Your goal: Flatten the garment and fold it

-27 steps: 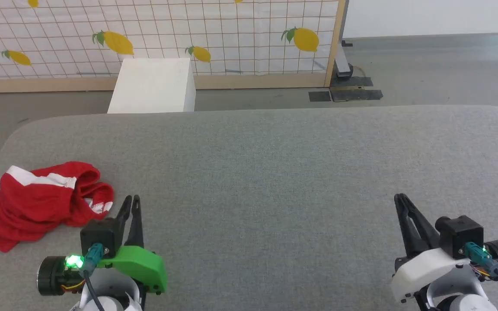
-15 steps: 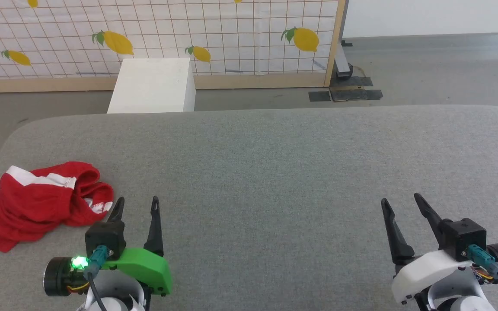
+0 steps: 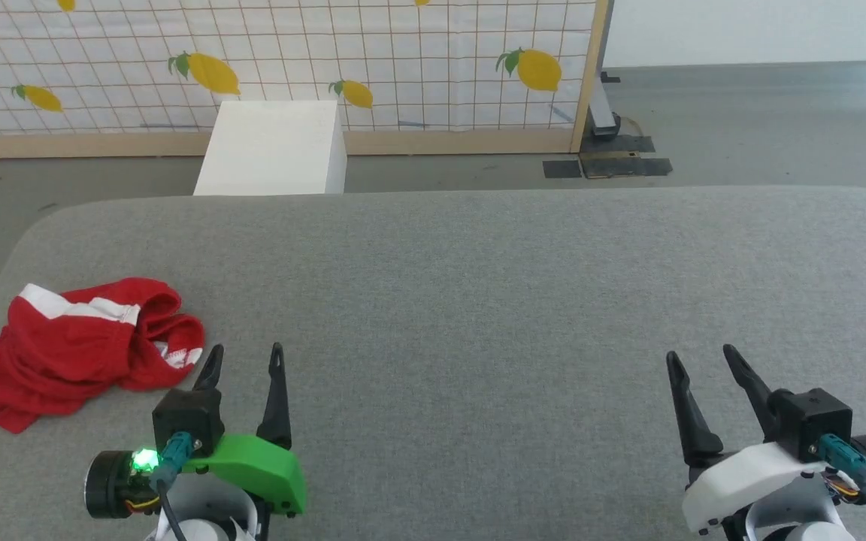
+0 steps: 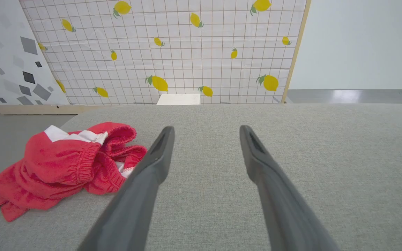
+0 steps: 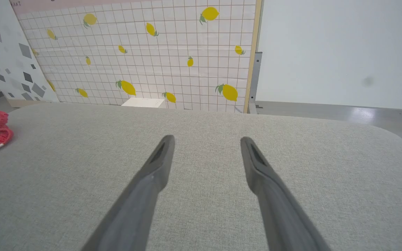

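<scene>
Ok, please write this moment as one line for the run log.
stage: before first grasp | garment: crumpled, at left of grey surface | left gripper: open, empty, near garment | right gripper: open, empty

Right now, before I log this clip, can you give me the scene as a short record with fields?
surface: grey padded surface
garment: red with white trim, crumpled in a heap near the surface's left edge
left end effector: open, empty, close beside the garment
right end effector: open, empty, above bare surface at the right
background: white box, lemon-print panel
task state: flattening not yet done
</scene>
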You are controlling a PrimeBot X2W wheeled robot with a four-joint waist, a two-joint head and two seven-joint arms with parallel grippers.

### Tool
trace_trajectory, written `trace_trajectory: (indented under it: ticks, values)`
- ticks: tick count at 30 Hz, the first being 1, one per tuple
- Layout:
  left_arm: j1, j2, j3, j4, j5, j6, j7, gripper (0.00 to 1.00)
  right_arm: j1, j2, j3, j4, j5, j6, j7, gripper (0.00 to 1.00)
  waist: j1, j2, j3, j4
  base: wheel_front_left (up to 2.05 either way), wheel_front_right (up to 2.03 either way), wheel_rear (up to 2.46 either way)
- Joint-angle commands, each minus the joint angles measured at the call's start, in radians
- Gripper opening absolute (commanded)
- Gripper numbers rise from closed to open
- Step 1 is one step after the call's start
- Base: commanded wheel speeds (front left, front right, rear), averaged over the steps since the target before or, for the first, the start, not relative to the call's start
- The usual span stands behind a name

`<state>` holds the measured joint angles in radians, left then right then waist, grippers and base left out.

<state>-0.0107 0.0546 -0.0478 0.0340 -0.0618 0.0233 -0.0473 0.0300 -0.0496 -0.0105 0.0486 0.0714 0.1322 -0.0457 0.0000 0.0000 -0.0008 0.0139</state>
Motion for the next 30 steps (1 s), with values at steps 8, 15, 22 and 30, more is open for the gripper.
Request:
trace_trajectory:
  ticks: [8,15,22,30]
  values:
    - [0.027,-0.001,-0.008,0.014,-0.030,0.013,-0.028,1.00,0.020,0.000,0.003,0.017,0.030,0.000,-0.028,1.00,0.0000,0.0000,-0.006,0.040,0.00,0.00,0.00]
    - [0.041,-0.001,-0.008,0.017,-0.042,0.020,-0.042,1.00,0.024,0.000,0.006,0.027,0.043,-0.001,-0.042,1.00,0.0000,0.0000,-0.006,0.080,0.00,0.00,0.00]
    - [0.049,-0.002,-0.007,0.020,-0.053,0.028,-0.056,1.00,0.026,0.000,0.011,0.040,0.057,-0.001,-0.057,1.00,0.0000,0.0000,-0.008,0.123,0.00,0.00,0.00]
    - [0.060,-0.002,-0.009,0.024,-0.063,0.033,-0.073,1.00,0.030,0.000,0.017,0.056,0.079,-0.001,-0.074,1.00,0.0000,0.0000,-0.010,0.174,0.00,0.00,0.00]
